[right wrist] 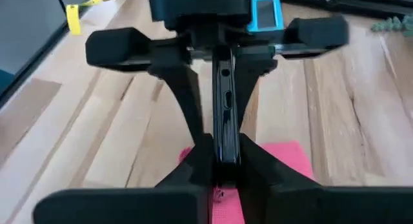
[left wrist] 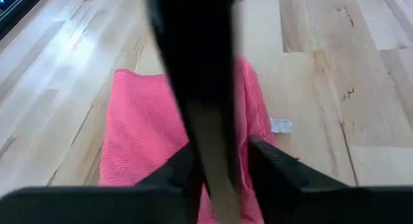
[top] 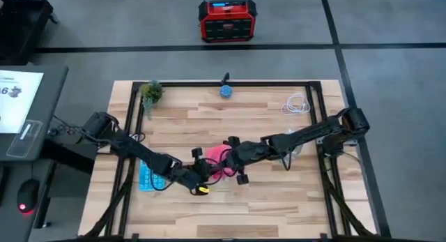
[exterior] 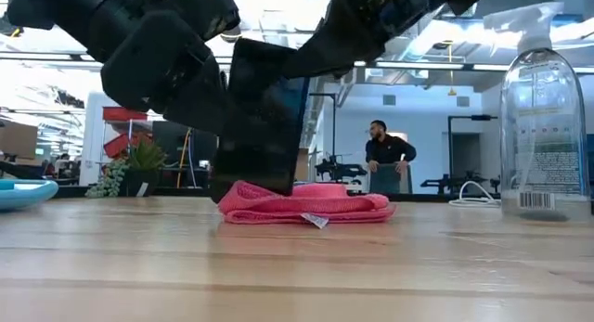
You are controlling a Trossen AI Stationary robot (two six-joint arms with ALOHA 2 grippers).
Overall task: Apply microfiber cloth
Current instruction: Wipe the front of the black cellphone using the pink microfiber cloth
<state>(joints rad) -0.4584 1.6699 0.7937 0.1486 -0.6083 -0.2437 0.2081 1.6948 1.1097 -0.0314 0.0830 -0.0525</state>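
Both grippers meet mid-table over the microfiber cloth (top: 221, 157), and both are clamped on the same black phone (exterior: 264, 118); the phone stands on edge, its lower edge touching the cloth in the low view.

Left gripper (left wrist: 219, 159): fingers closed narrow on the phone's thin edge, phone running away from the camera with pink fabric on either side of it. Right gripper (right wrist: 226, 156): same, fingers pinched tight on the slim edge (side buttons visible), facing the left arm's gripper head-on.

Cloth: folded flat pink pad (exterior: 306, 203) on the wooden table (top: 279, 200), roughly centre, directly under the phone; small white tag at its near edge; long axis runs across the low view.

Key relation: cloth lies straight below the held phone, not off to a side; so the next move looks like a rub of the phone's edge or face against the cloth, or a lowering onto it (judgement only). Neither arm is nearer; they approach from opposite sides and share the grip.

Also around: light blue calculator (top: 146, 176) by the left arm, spray bottle (exterior: 543, 127) off to one side, well apart from the cloth.
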